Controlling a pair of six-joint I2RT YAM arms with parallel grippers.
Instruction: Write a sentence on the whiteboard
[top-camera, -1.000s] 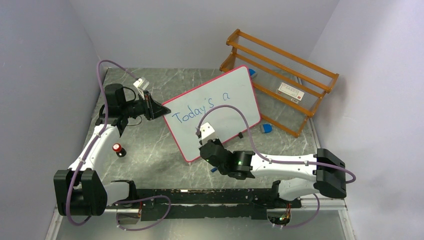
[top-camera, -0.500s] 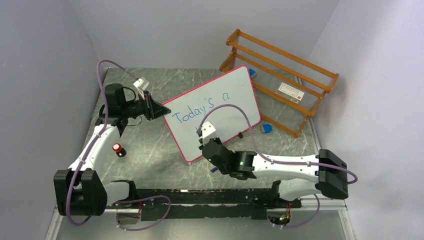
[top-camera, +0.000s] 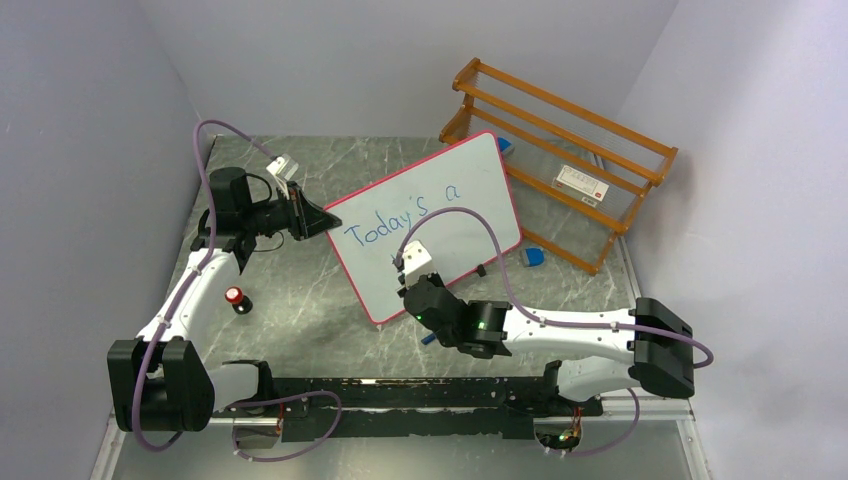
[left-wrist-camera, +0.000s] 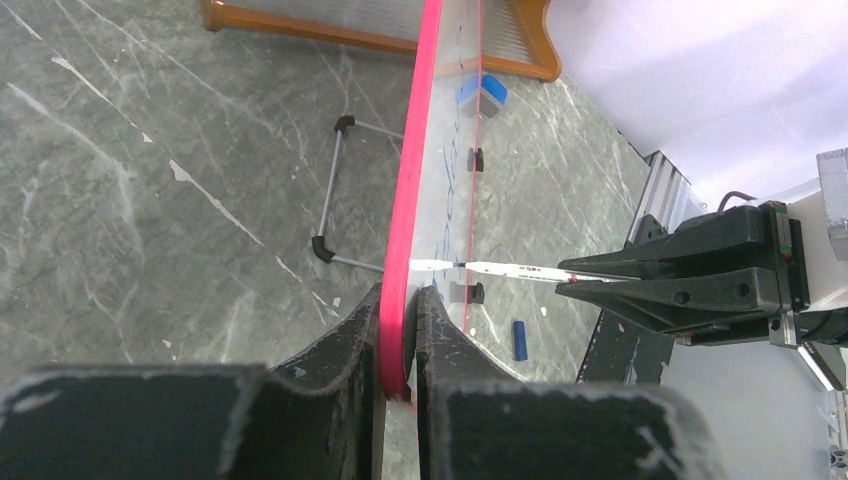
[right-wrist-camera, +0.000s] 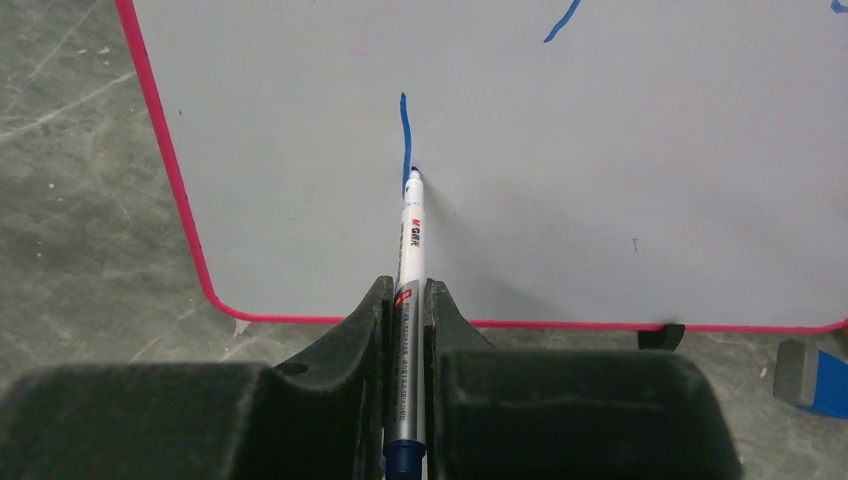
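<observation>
The whiteboard (top-camera: 478, 165) stood propped at a slant in the middle of the table (top-camera: 300, 300), in front of a wooden rack (top-camera: 560, 150). The sentence (top-camera: 400, 218) was incomplete: only "Today's a" showed in blue along the upper line.

The left claw (left-wrist-camera: 400, 300) was clenched on the board's pink rim at its left edge, bracing it. The right claw (right-wrist-camera: 408, 290) was clenched on a blue marker (right-wrist-camera: 410, 250), barrel pinched between the fingers and nib forward. In the right wrist view the nib touched the board at the foot of a short upright blue stroke (right-wrist-camera: 405, 140), low on the board near the left rim.

Assessment: the second line was being opened, and the stroke was probably the stem of its first letter.

Recommendations for this step:
- Press lightly and evenly, since the board could flex or tip back on its stand.
- Rely on the left grip to resist that push.
- Run the new line parallel to the one above, with clear space between them.
- Watch the lower rim, as little room lay beneath the nib.
</observation>
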